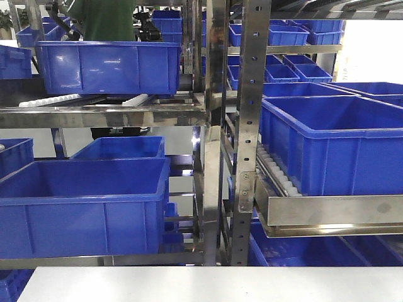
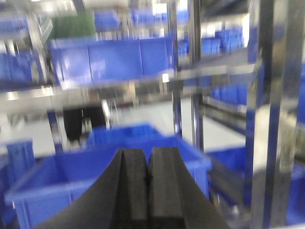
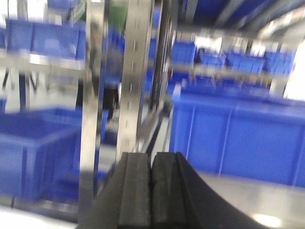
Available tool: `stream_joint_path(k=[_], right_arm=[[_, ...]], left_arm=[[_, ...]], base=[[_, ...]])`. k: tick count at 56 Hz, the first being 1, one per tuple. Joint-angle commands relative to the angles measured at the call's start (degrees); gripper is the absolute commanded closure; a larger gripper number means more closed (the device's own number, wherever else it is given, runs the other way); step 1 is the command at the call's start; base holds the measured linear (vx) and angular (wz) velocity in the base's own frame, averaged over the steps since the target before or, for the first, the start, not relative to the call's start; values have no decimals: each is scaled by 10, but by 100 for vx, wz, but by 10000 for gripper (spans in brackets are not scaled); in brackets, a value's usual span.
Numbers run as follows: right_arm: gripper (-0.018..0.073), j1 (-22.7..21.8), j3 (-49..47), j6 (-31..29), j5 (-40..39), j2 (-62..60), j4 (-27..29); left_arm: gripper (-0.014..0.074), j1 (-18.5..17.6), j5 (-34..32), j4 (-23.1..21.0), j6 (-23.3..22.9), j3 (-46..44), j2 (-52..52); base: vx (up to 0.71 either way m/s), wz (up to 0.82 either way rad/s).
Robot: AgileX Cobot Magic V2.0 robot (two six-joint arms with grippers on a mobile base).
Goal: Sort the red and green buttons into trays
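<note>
The red and green buttons and the trays are out of view in all three views. In the left wrist view my left gripper (image 2: 147,157) is shut, its black pads pressed together with nothing between them, raised and facing a blue crate (image 2: 109,181) on the rack. The right wrist view shows my right gripper (image 3: 152,160) also shut and empty, pointing at a steel rack upright (image 3: 135,76). Both wrist views are blurred. Neither gripper appears in the front view.
A steel rack (image 1: 217,126) full of deep blue crates (image 1: 85,204) fills the front view, with a large crate (image 1: 334,148) on a roller shelf at the right. A white table edge (image 1: 208,284) runs along the bottom. A person in green (image 1: 101,19) stands behind the rack.
</note>
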Motion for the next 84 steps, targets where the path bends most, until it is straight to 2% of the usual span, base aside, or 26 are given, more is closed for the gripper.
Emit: stream_joint_path(k=[1, 9, 17, 21, 28, 32, 37, 44, 51, 60, 66, 76, 82, 84], right_arm=[[566, -3, -22, 2, -68, 47, 0], [540, -3, -22, 3, -85, 89, 0], [431, -3, -22, 8, -81, 94, 0], [333, -3, -22, 29, -75, 94, 0], [78, -3, -22, 79, -69, 99, 0], [-57, -3, -22, 79, -82, 103, 0], [-166, -3, -22, 77, -99, 103, 3], [-167, -3, -13, 82, -115, 115, 9], [-141, -3, 67, 85, -171, 165, -3], [-86, -3, 215, 107, -358, 237, -5], [-46, -3, 279, 107, -486, 304, -6], [-15, -3, 280, 103, -589, 453, -45], [-16, -3, 268, 99, -707, 567, -66], [-16, -3, 260, 101, -705, 595, -72]], left_arm=[[598, -1, -55, -5, 0, -22, 39], [556, -1, -63, -5, 1, -22, 75], [448, -1, -67, -5, 1, -22, 81], [367, -1, -67, -5, 1, -22, 81], [197, -1, -62, -5, 1, -22, 81], [120, -1, -62, -5, 1, -22, 81], [67, -1, -60, -5, 1, -22, 81], [58, -1, -58, -5, 0, -22, 81], [62, -1, -58, -5, 0, -22, 81], [62, -1, -58, -5, 0, -22, 81], [62, -1, -59, -5, 0, -22, 81], [62, -1, -59, -5, 0, -22, 81], [62, -1, -59, -5, 0, -22, 81], [62, -1, -59, -5, 0, -22, 81]], base=[[0, 0], [0, 0], [0, 0], [0, 0], [0, 0], [0, 0], [0, 0], [0, 0], [0, 0], [0, 0], [0, 0], [0, 0], [0, 0], [0, 0]])
